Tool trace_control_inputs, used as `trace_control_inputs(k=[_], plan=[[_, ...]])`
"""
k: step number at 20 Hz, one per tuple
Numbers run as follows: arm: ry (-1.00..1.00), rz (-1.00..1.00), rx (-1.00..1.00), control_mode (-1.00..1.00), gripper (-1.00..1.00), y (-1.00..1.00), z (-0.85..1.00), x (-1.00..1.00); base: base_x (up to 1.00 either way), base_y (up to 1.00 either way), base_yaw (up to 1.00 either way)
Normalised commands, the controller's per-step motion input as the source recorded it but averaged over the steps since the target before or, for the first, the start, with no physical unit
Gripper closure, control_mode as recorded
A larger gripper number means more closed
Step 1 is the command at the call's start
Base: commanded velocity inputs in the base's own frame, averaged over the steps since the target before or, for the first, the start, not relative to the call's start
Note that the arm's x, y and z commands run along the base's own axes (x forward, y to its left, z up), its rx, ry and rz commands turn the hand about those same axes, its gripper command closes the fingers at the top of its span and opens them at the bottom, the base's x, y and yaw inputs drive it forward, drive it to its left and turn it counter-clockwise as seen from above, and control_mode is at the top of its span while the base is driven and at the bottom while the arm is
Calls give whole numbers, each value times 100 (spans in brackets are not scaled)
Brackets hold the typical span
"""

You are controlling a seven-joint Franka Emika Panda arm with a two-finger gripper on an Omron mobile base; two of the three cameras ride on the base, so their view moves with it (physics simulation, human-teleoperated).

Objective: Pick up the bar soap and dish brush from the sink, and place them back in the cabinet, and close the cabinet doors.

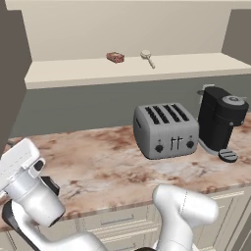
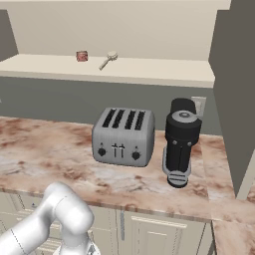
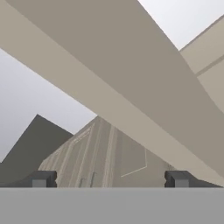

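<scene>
Cabinet point(image 1: 73, 29), cream wall unit with plain beige interior, open at the front; its shelf point(image 1: 196, 66) carries both task items. Bar soap point(image 1: 115, 57): small reddish-brown rectangular block lying flat on the shelf, left of centre; seen also in the right base view point(image 2: 82, 56). Judged rigid and light, with a smooth face that may slip under pressure; best taken across its two short sides, fingers low and square to the block. Dish brush point(image 1: 147, 58): round cream head with a thin pale handle, lying flat just beside the soap to its right and not touching it; seen also in the right base view point(image 2: 108, 59). Judged very light and stiff in the handle, softer at the head, and liable to pivot if pinched at one end; the handle close to the head looks the steadier hold. Both items already rest in the cabinet, so what is left appears to be the cabinet doors point(image 2: 234, 94), of which a tall panel stands swung out at the right. Gripper point(image 3: 109, 179): fingertips set wide apart with nothing between them, pointing up at pale slanting cabinet surfaces. Worktop point(image 1: 98, 162): pink-veined stone carrying a four-slot silver toaster point(image 1: 165, 130) and a black coffee machine point(image 1: 220, 120), standing near each other and apart.
</scene>
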Motion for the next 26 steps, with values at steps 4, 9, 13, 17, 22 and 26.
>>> trace_control_inputs(k=[4, 9, 13, 17, 22, 26], plan=[[0, 4, 0, -100, -100, 0, 3, 10, 0, 0, 0], [0, 3, 0, -100, -100, 1, 0, 16, 0, 0, 0], [0, 3, 0, -100, -100, 3, 0, 26, 0, 0, 0], [0, 3, 0, -100, -100, 11, 0, 25, 0, 0, 0], [0, 4, 0, -100, -100, 22, -1, 29, 0, 0, 0], [0, 5, 0, -100, -100, 23, -4, 29, 0, 0, 0]])
